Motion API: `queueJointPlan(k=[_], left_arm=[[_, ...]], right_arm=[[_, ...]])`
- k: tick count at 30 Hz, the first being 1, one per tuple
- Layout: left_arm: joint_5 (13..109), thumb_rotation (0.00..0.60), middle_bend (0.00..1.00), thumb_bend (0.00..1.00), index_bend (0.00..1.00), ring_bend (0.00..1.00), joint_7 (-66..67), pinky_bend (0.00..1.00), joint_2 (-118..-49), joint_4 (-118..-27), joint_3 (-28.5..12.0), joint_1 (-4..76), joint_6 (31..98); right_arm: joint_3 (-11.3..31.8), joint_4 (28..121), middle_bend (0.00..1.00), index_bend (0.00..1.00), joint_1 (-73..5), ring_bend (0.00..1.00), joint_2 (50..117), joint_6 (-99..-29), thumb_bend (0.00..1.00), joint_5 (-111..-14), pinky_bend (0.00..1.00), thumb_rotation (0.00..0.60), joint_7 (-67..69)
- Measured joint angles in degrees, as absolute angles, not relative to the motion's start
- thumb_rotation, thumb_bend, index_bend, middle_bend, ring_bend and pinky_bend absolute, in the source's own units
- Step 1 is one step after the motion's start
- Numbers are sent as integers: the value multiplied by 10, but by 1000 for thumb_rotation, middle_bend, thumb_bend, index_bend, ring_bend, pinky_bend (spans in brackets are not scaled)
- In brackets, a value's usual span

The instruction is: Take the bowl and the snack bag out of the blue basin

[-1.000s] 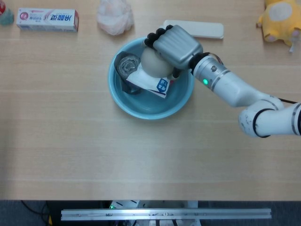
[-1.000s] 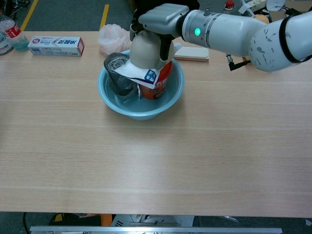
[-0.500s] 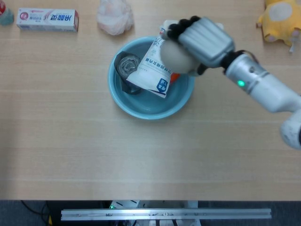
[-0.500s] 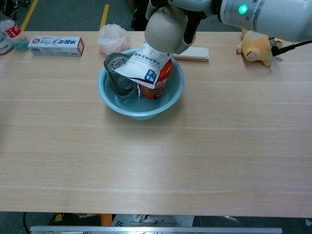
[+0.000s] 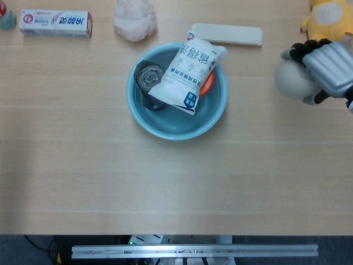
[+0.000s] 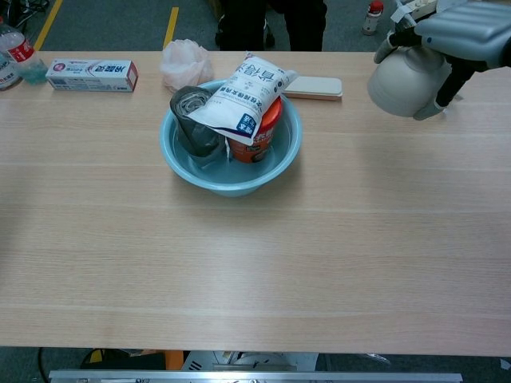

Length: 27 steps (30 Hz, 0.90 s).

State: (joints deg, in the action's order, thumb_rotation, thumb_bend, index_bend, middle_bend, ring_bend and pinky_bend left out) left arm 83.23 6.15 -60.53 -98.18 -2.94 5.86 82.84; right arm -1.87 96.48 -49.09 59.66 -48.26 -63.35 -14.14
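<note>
Pale wood-grain table [image 5: 176, 182] fills both views, with dark floor and a yellow painted line beyond its far edge in the chest camera. Over the table's right side the robot's right hand [image 5: 322, 69] hangs in the air, its dark-tipped fingers [image 5: 298, 51] curled over the top of a rounded whitish bowl [image 5: 294, 81], which it grips from above; in the chest view the same bowl [image 6: 403, 82] is clear of the tabletop, held under the grey hand [image 6: 463, 28]. Just behind the hand sits a yellow plush toy [image 5: 326, 22], partly cut off by the picture's edge.

Well to the hand's left stands the blue basin [image 5: 165, 128], resting on the table. Inside it the white snack bag [image 5: 188, 69] with blue print lies tilted, its top end leaning over the basin's far rim and its lower end propped across an orange-red cup [image 6: 259, 132], of which only part shows beneath it. Pressed against the bag's far side from the hand is a roll of dark grey plastic bags, also in the basin.

Beyond the basin, near the table's back edge, lies a flat cream-coloured case [image 5: 227, 34], just beside the bag's top corner. Further left is a bunched pale pink plastic bag [image 5: 134, 19], then a boxed toothpaste [image 5: 55, 23], and at the far corner a plastic bottle [image 6: 20, 52]. The left hand appears in neither view.
</note>
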Motion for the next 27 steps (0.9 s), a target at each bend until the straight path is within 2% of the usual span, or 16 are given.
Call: queueJointPlan(k=[16, 21, 27], left_arm=[[828, 600, 224, 256, 254, 214, 72, 246, -598, -996, -23, 45, 843], [827, 600, 224, 256, 254, 214, 73, 246, -598, -996, -22, 43, 844], [827, 600, 224, 256, 254, 214, 73, 246, -599, -996, -22, 43, 844]], right_arm=[[6, 716, 325, 299, -532, 280, 838, -368, 89, -587, 393, 600, -169], [16, 656, 279, 219, -545, 229, 887, -348, 89, -572, 330, 600, -177], [28, 613, 161, 48, -559, 115, 921, -317, 68, -541, 237, 600, -187]])
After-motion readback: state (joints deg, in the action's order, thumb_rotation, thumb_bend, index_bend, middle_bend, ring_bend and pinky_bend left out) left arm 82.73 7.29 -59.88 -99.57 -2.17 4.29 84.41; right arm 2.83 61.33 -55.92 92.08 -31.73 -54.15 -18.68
